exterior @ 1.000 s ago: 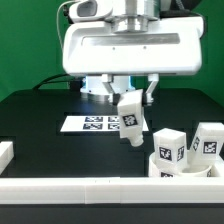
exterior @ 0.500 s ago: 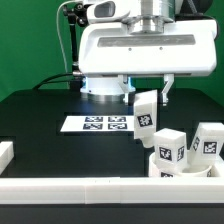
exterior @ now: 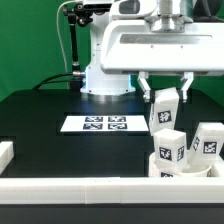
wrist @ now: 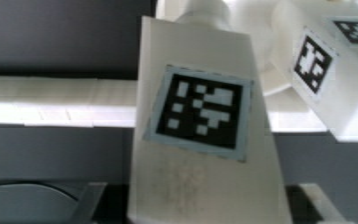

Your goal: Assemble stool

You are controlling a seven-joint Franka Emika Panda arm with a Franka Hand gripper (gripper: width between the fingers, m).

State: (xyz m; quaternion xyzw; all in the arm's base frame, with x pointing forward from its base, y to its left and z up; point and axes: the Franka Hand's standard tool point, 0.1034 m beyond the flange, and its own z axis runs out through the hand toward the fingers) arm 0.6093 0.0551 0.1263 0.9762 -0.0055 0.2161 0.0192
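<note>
While the Franka arm hangs over the black tabletop (exterior: 40,125), here's the exterior view going from its left. At abt 8 o'clock sits a short white border rail (exterior: 8,152), and a long white border rail (exterior: 90,190) runs along the front edge at 6. Just short of centre, towards 9 o'clock, a thin flat white marker board (exterior: 97,124) w/ two rows of square tags lies flat on the table, well apart from the stool bits. A green backdrop (exterior: 30,50) fills the back.

Next comes the two-finger gripper (exterior: 165,93), at abt 2 o'clock from centre. It's clamped on a chunky white plastic block leg (exterior: 165,112), one finger on each side of the top end. That leg hangs upright in the air, black-and-white tag facing the cam, clear of the table.

At 6 o'clock from it, a second white block leg (exterior: 170,147) stands a bit tilted on the thick round white disc seat (exterior: 185,172). A third white block leg (exterior: 207,140) is beside that one, at its 3 o'clock. The held leg's bottom end is hidden behind the second leg's top; can't tell if they touch. The seat sits at 4–5 o'clock of the frame, just behind the long rail.

Wrist cam: the held leg fills the middle w/ its tag square on, and a neighbouring tagged leg (wrist: 336,65) is close by. The fingertips are at the bottom edge there.
</note>
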